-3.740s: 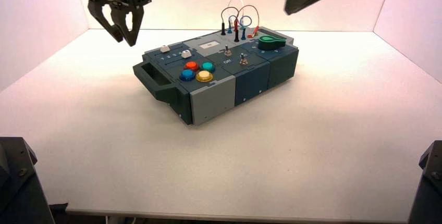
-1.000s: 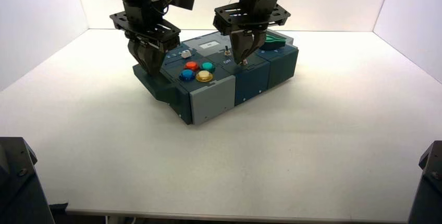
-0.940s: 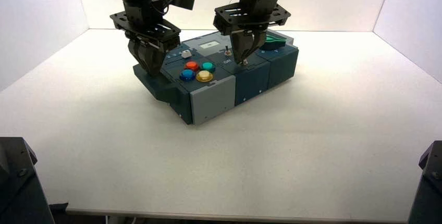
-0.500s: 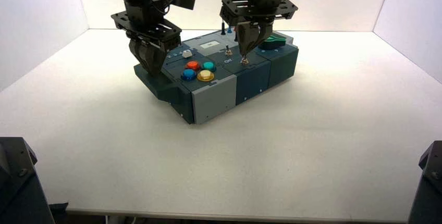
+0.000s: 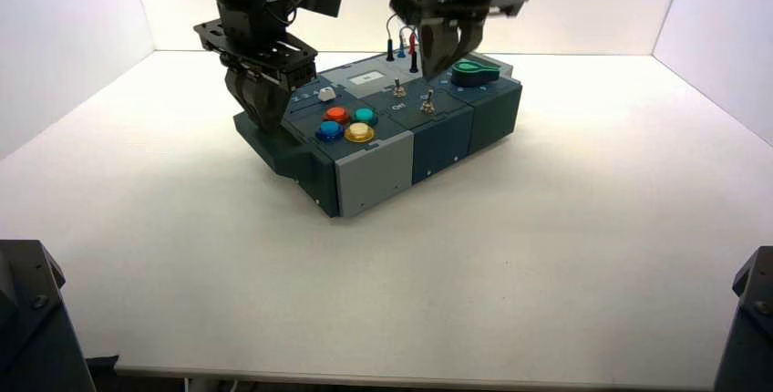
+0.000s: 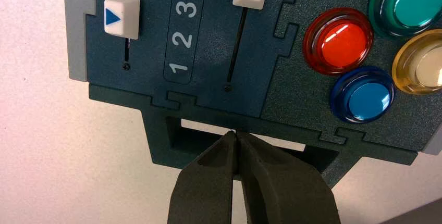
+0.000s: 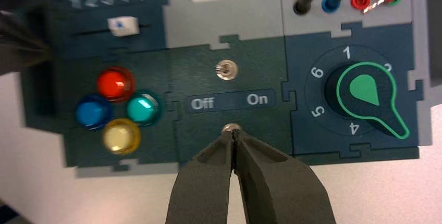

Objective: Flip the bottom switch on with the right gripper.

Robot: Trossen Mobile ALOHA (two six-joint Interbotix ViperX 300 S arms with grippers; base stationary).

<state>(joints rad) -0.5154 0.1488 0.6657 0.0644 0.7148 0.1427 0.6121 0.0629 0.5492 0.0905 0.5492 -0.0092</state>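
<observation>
Bottom switch (image 5: 427, 106): on the dark middle panel, nearest the navy front face of 2 silver toggles. Above and apart from it, right gripper (image 5: 428, 75), fingers together. At the box's handle (image 5: 290, 164), left gripper (image 5: 268, 128), likewise closed.

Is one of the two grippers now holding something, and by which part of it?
Nothing is held: the left gripper is shut over the box's handle, the right gripper shut near the bottom switch.

Ahead at twelve o'clock, you have a plain pale wall (image 5: 592, 9); brightly lit white table (image 5: 583, 273) before it.
</observation>
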